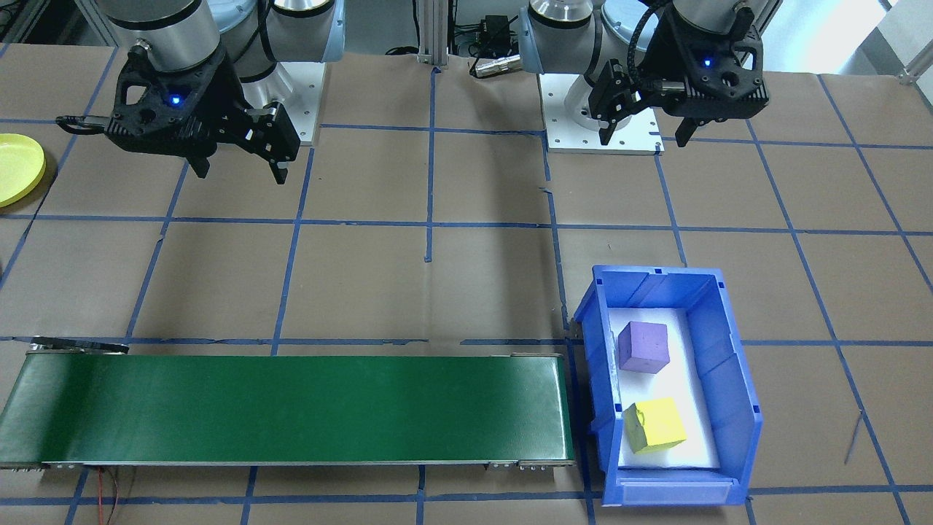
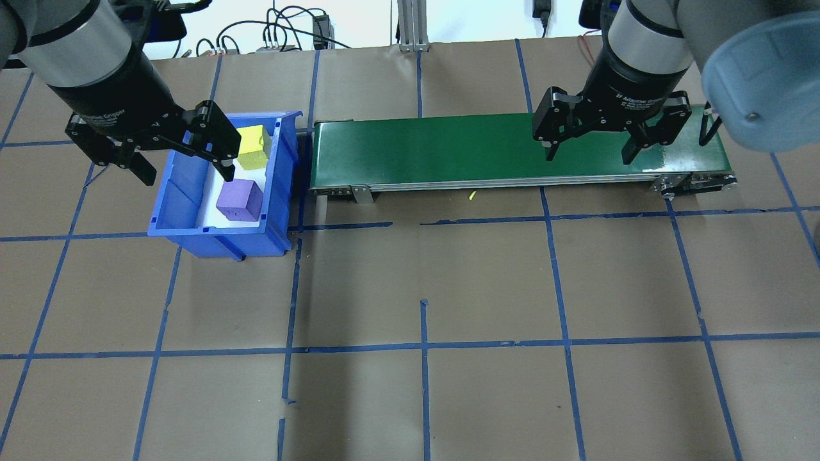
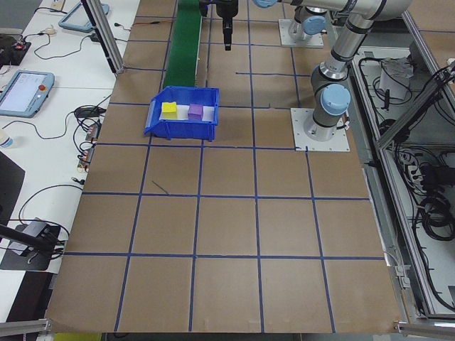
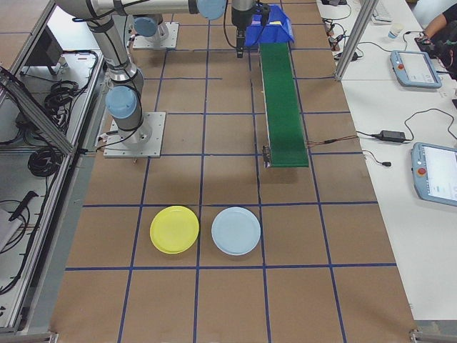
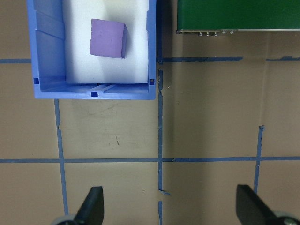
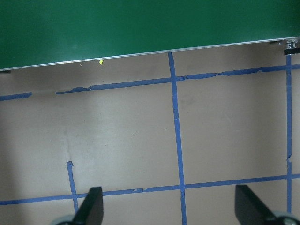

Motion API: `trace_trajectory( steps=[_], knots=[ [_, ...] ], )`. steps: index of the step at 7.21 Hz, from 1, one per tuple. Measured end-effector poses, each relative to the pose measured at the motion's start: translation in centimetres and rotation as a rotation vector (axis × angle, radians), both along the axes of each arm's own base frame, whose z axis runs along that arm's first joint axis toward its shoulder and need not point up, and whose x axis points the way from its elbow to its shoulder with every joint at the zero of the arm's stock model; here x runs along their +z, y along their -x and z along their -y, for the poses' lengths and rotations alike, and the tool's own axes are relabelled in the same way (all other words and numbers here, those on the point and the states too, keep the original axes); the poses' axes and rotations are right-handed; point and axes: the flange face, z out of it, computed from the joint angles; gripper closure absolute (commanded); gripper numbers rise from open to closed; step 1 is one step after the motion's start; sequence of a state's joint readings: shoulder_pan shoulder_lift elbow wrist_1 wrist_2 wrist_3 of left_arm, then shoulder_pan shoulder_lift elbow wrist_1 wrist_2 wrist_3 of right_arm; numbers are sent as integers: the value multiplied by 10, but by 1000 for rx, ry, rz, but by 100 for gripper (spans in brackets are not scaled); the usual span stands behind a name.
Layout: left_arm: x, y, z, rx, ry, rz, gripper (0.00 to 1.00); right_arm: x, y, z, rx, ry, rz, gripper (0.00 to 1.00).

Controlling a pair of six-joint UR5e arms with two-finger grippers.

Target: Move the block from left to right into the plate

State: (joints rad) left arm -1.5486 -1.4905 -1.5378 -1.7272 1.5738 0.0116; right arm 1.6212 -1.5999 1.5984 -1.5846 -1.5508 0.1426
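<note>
Overhead exterior shows the purple block (image 2: 239, 200) and yellow block (image 2: 252, 146) in the blue bin (image 2: 221, 243) near the tabletop's far-left edge, probably light foam; grip flat opposite faces. Left pincer (image 2: 182, 168) and right pincer (image 2: 588, 152) hang released, empty. The yellow plate (image 4: 174, 229) sits far right.

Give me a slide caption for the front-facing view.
Both open grippers, left and right, hover above the table; two blocks sit in the blue bin.

A robotics lab: taped grid table (image 3: 227, 234), teach pendants (image 4: 434, 171), conveyor (image 1: 291, 408).
</note>
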Motion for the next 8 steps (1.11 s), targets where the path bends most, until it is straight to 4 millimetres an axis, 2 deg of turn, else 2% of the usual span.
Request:
trace_trajectory(
  steps=[8],
  knots=[
    [-9,-8,6,9,-22,2,0,0,0,0,-1,0,0,0]
  ],
)
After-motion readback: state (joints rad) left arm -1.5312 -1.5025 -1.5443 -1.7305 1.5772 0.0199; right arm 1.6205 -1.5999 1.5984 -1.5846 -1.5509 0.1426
